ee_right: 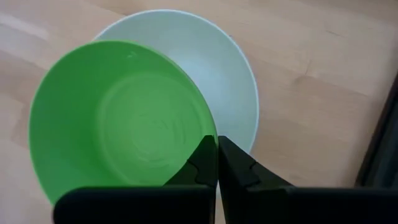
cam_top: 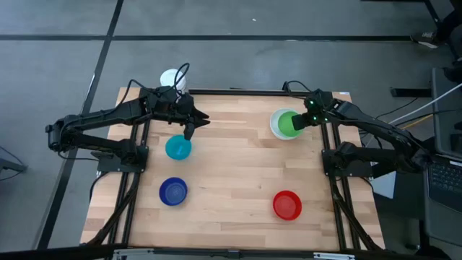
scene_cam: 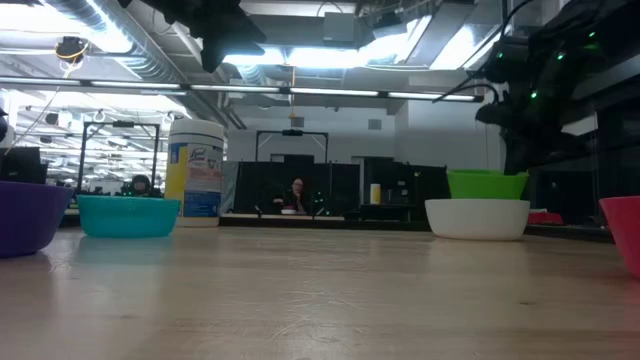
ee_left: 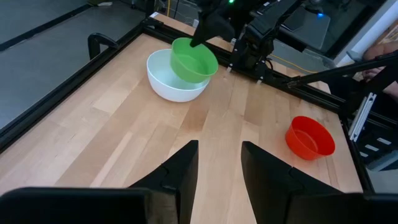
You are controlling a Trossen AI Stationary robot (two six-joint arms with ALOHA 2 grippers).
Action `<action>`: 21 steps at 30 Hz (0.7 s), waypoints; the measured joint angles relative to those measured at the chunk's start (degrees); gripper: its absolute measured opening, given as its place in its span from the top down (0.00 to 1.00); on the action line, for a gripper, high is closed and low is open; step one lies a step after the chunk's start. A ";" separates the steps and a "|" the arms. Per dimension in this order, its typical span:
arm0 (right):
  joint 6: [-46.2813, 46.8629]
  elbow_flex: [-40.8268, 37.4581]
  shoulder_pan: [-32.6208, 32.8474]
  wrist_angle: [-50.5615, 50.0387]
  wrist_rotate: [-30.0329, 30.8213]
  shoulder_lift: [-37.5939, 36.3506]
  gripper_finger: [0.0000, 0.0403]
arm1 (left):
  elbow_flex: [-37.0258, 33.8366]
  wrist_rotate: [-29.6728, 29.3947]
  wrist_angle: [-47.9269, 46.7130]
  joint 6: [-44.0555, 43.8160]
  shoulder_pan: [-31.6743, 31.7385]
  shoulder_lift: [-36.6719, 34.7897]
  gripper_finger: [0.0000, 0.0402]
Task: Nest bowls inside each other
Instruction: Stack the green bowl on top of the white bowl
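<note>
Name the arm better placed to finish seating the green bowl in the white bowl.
Right. Its hand is shut on the green bowl rim, directly over the white bowl. The left hand hangs open above the light blue bowl, far across the table.

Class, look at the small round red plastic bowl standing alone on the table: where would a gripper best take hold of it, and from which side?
Probably the small round red plastic bowl's thin rim, from above: it stands upright, mouth open.

Bright ceiling glare, low view; arms silhouetted.
</note>
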 joint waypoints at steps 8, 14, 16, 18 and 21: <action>-0.96 0.00 -2.86 8.39 -0.47 5.93 1.00 | 0.00 -0.04 0.00 -0.09 0.00 -0.02 0.71; -1.71 -0.02 -3.86 8.62 -1.61 8.07 1.00 | 0.00 -0.04 -0.02 -0.09 0.00 0.00 0.71; -1.77 -0.02 -3.86 8.62 -1.62 8.13 1.00 | 0.00 -0.04 -0.02 -0.07 0.00 -0.01 0.71; -2.40 -0.02 -3.86 8.62 -1.61 8.13 1.00 | 0.00 -0.04 -0.04 -0.07 0.00 -0.02 0.71; -3.14 -0.02 -3.86 8.62 -1.92 8.13 0.99 | 0.00 -0.04 -0.07 -0.07 0.01 0.00 0.71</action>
